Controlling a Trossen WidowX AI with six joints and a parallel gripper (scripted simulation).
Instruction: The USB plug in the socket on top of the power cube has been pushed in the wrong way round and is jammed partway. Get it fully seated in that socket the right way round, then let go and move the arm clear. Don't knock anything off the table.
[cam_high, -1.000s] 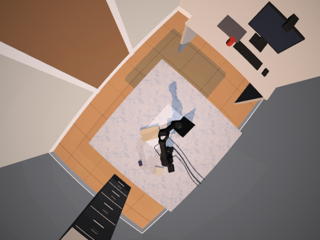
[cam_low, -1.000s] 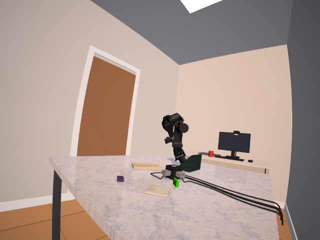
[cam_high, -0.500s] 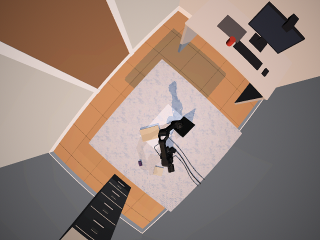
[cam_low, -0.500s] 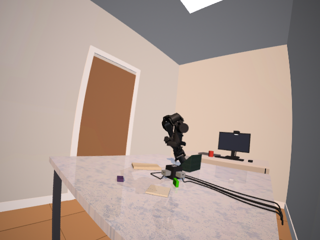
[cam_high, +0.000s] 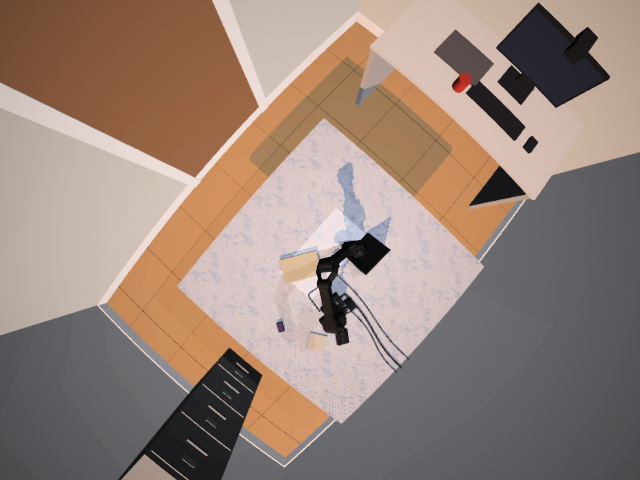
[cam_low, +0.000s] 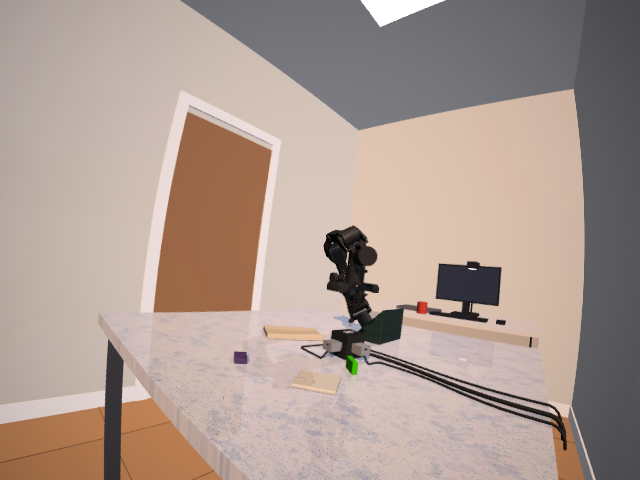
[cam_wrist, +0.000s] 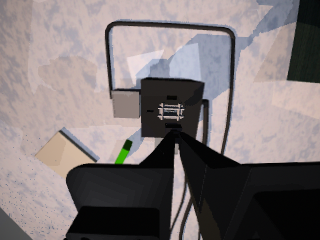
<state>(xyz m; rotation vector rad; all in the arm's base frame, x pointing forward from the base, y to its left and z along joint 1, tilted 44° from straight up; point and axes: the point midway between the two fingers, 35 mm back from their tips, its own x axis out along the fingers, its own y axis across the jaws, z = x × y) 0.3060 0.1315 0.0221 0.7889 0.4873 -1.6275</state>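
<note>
The black power cube (cam_low: 347, 343) (cam_wrist: 151, 127) stands on the table (cam_high: 423, 268) (cam_low: 217, 403). Its top shows a silvery, frame-like socket (cam_wrist: 171, 111) with no plug body standing up from it, and dark slots around it. Grey plugs sit in its sides, one at the left in the wrist view (cam_wrist: 126, 104), the other partly behind my fingers. My gripper (cam_wrist: 175, 137) is shut on nothing and hangs above the cube, its tips over the cube's near edge in the wrist view. The plug is not at the fingertips; which way round it faces cannot be seen.
A green stick (cam_low: 352, 364) (cam_wrist: 123, 153) is close to the cube. Black cables (cam_high: 379, 331) (cam_low: 454, 384) run from it across the table. A wooden block (cam_high: 299, 266) (cam_low: 293, 333), a thin wooden board (cam_high: 316, 342) (cam_low: 316, 382) and a purple box (cam_high: 280, 326) (cam_low: 240, 357) lie nearby.
</note>
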